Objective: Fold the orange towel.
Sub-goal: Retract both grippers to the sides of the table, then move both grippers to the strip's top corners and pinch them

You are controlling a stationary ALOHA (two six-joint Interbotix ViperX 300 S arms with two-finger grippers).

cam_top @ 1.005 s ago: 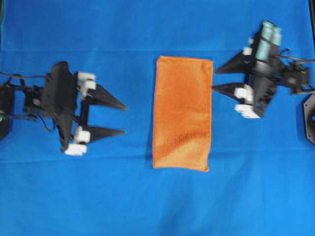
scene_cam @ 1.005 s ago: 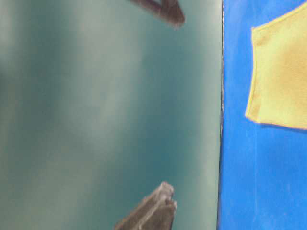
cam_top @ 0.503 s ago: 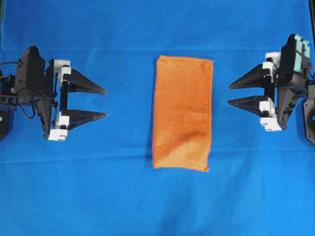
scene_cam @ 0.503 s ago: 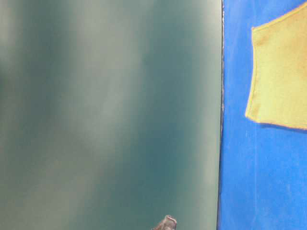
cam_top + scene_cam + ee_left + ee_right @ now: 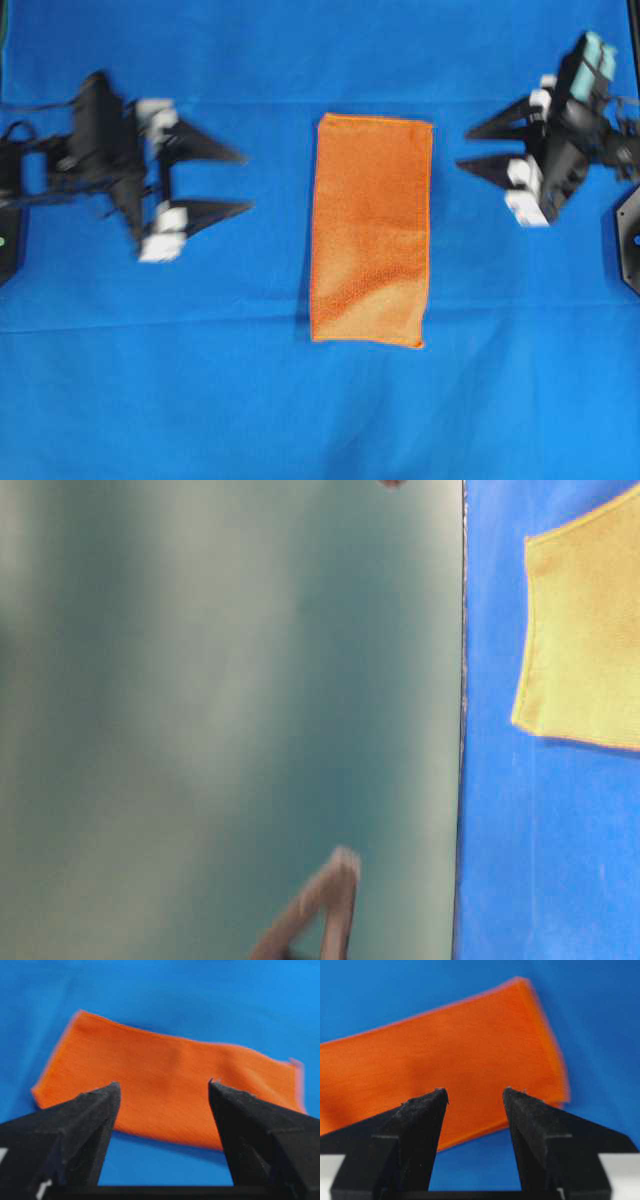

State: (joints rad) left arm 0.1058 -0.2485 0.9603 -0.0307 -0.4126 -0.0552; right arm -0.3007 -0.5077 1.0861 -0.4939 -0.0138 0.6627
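Two pincers, both spread open and holding nothing, flank the cloth. The left pincer [image 5: 245, 180] hangs off the orange towel's [image 5: 371, 230] left edge, apart from it; the right pincer [image 5: 462, 147] sits near its right edge, tips pointing inward. Spread out in a tall rectangle, the towel lies flat mid-table [image 5: 300, 420] on blue covering.
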